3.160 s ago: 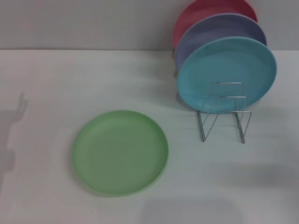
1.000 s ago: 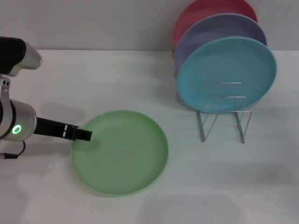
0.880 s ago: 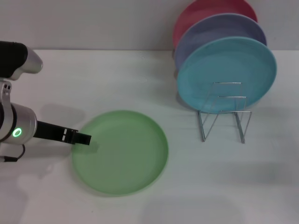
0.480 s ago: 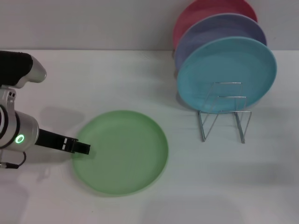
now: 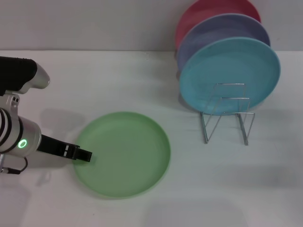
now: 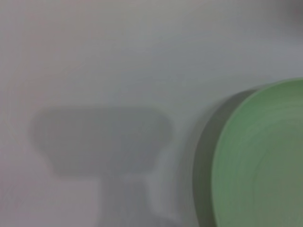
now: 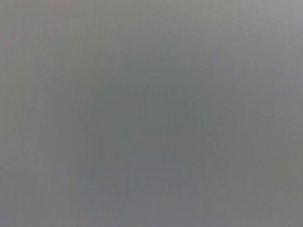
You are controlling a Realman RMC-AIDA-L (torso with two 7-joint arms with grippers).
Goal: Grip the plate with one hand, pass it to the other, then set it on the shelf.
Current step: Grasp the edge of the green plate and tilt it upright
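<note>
The left gripper point(image 5: 84, 155) is seen at the left rim of the light green plate point(image 5: 124, 153); whether its fingers are apart or together cannot be told. The plate lies flat on the white table point(image 5: 227, 179). At right, the wire rack point(image 5: 226, 112) holds turquoise point(image 5: 229, 71), lavender point(image 5: 222, 28) and pink plates point(image 5: 208, 9) upright.

The left end effector point(image 5: 84, 155) reaches the near-left rim of the green plate point(image 5: 123, 153) lying flat on the counter point(image 5: 118, 85); the rack point(image 5: 226, 113) stands far right.
</note>
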